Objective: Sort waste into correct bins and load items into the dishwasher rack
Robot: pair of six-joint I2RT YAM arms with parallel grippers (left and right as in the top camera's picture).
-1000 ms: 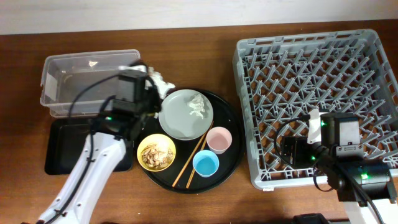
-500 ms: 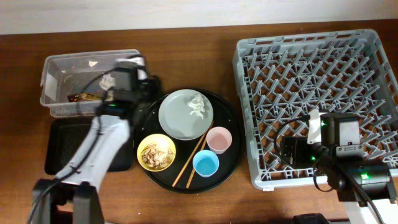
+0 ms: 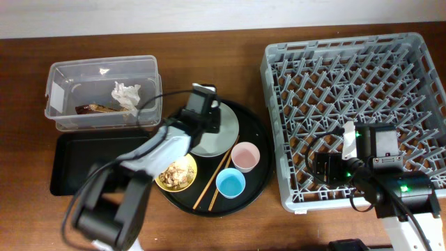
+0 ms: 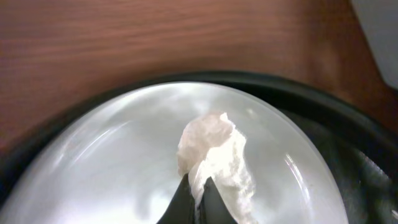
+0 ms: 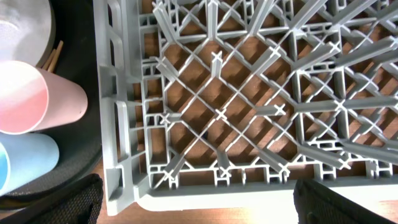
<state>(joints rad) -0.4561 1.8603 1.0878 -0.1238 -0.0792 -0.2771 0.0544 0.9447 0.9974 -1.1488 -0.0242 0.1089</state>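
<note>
My left gripper [image 4: 198, 190] is shut on a crumpled white napkin [image 4: 214, 152] lying on the pale grey-green plate [image 4: 112, 168]. Overhead, the gripper [image 3: 202, 106] covers the plate's [image 3: 224, 132] left part and hides that napkin. The clear tub [image 3: 63, 77] holds another napkin [image 3: 125, 93] and the brown wrapper [image 3: 94, 109]. The yellow bowl [image 3: 178, 174] holds food scraps. The pink cup [image 3: 245, 156], blue cup [image 3: 230, 183] and chopsticks [image 3: 217, 176] lie on the round tray. My right gripper [image 5: 199, 208] is open and empty above the dishwasher rack's [image 3: 348, 104] front left edge.
The shallow black rectangular tray [image 3: 77, 164] lies in front of the tub. The round black tray [image 3: 259, 136] sits between the bins and the rack. The right wrist view shows the pink cup [image 5: 31, 99] and blue cup [image 5: 25, 165] left of the rack wall [image 5: 109, 124].
My left gripper carried a napkin over the clear tub and left it there. It then swung right to the plate and shut on the napkin there. The right arm barely moved.
</note>
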